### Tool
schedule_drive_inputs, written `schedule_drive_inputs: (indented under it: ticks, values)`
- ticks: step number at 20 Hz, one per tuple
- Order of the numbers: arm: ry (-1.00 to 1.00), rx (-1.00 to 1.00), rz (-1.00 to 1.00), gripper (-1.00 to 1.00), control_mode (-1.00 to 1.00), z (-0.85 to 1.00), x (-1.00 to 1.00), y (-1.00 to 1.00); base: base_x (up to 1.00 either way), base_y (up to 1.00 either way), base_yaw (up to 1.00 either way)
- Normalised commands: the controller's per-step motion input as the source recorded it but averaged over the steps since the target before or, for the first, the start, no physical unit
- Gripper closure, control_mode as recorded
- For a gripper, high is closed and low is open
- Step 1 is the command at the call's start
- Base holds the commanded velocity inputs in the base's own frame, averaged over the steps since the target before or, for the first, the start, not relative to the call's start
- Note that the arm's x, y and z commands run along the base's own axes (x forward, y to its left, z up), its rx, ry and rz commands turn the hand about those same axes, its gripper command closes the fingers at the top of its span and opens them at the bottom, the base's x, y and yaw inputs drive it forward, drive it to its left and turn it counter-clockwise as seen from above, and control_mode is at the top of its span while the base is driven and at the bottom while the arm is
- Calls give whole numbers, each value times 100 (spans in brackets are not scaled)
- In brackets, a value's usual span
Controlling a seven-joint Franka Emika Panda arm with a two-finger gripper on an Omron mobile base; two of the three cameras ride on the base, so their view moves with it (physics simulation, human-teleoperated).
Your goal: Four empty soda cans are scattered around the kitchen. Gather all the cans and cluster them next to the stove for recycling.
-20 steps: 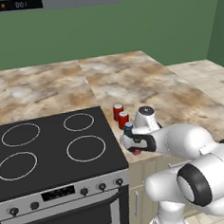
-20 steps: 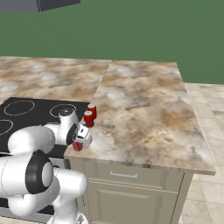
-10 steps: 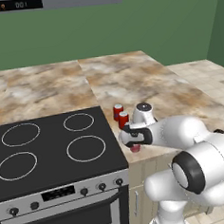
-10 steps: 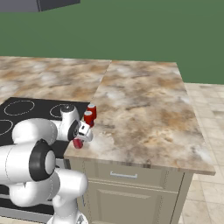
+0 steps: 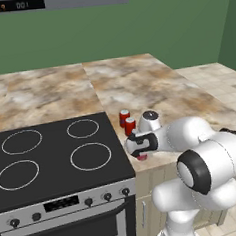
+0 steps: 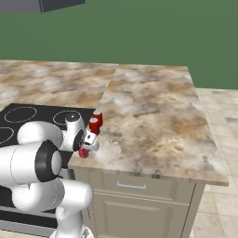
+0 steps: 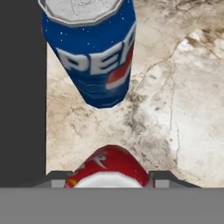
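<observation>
1. The stove (image 5: 58, 160) fills my lower left in the left base view; the marbled worktop (image 6: 153, 116) runs beside it and behind.
2. The arm is folded low over the worktop edge just right of the stove, with the gripper (image 5: 139, 149) pointing down near the front corner.
3. Two red soda cans (image 5: 127, 120) already stand close together on the worktop, just beside the stove's right edge. In the hand view a blue can (image 7: 92, 48) stands upright next to the black cooktop edge; I cannot match it with certainty to those two.
4. The fingers (image 7: 164, 178) are closed on a third red can (image 7: 109, 168), which I see from above between them in the hand view and as a red patch under the hand (image 6: 83, 152) in the right base view.
5. My judgement: this is the placing step for that can, beside the cluster. The next move calls for confirming the can sits flat on the worktop, opening the fingers, and lifting straight up so as not to knock the neighbours.
6. Against a second ago, the wrist has swung from above the cans down toward the worktop's front edge, and the held can sits lower.
</observation>
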Motion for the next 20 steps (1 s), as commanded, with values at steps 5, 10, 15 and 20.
schedule_drive_inputs:
  ticks: [5, 10, 15, 20]
  values:
    - [-11, 0, 0, 100, -100, -33, 0, 0, 0, 0, 0]
    - [-7, 0, 0, 100, -100, -33, 3, 0, 0, 0, 0]
    - [-6, 0, 0, 100, -100, -40, 0, 0, 0, 0, 0]
    - [-1, 2, 0, -100, -100, -22, -1, 0, 0, 0, 0]
